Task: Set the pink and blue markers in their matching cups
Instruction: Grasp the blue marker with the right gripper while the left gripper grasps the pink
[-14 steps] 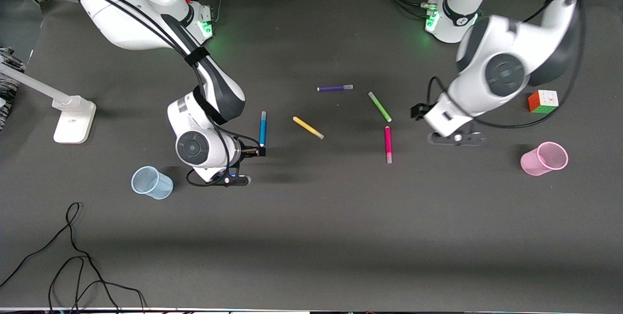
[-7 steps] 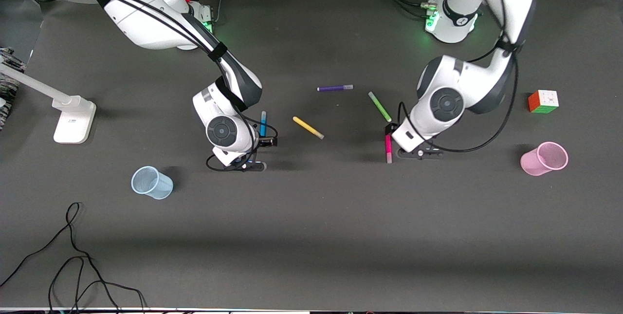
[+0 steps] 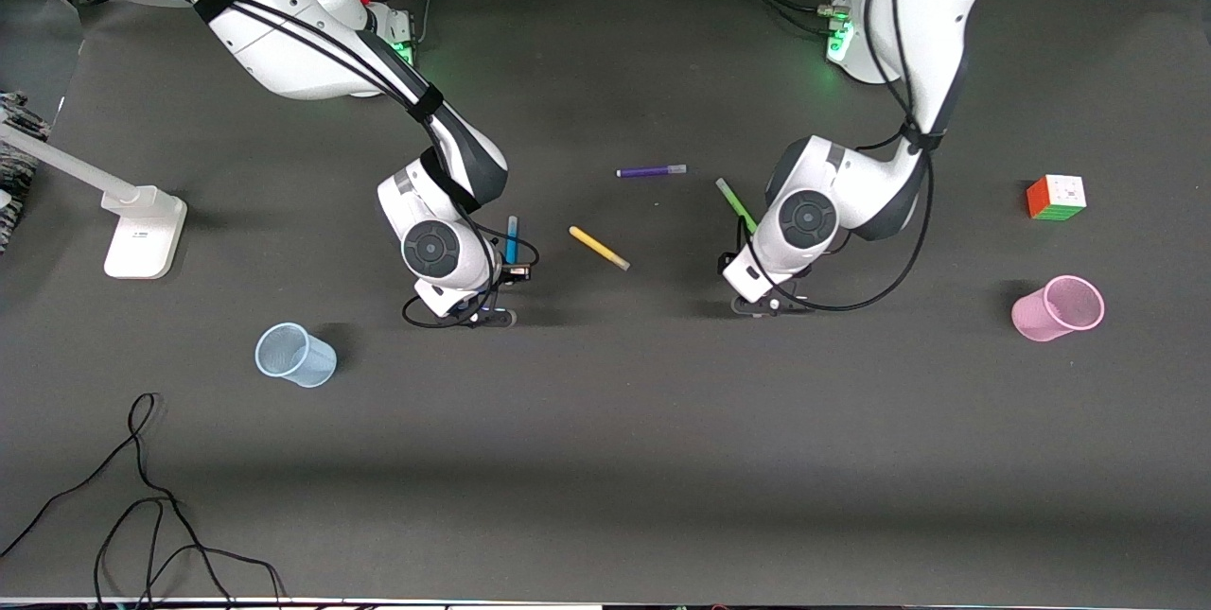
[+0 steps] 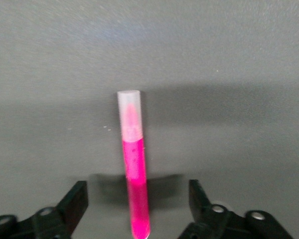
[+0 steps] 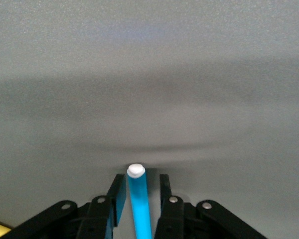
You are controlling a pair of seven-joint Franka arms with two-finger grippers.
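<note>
The blue marker lies on the table, white tip toward the front camera. My right gripper is down over its tip end. In the right wrist view the marker runs between the fingers of my right gripper, which stand close on both sides with a small gap. My left gripper covers the pink marker in the front view. In the left wrist view the pink marker lies between the wide-open jaws of my left gripper. The pale blue cup and the pink cup stand upright on the table.
A yellow marker and a purple marker lie between the arms. A green marker lies partly under the left arm. A puzzle cube stands beside the pink cup, farther from the camera. A white stand and cables are at the right arm's end.
My left gripper has swung toward the right arm's end and come down over the pink marker. My right gripper has moved from beside the blue cup to the blue marker's tip.
</note>
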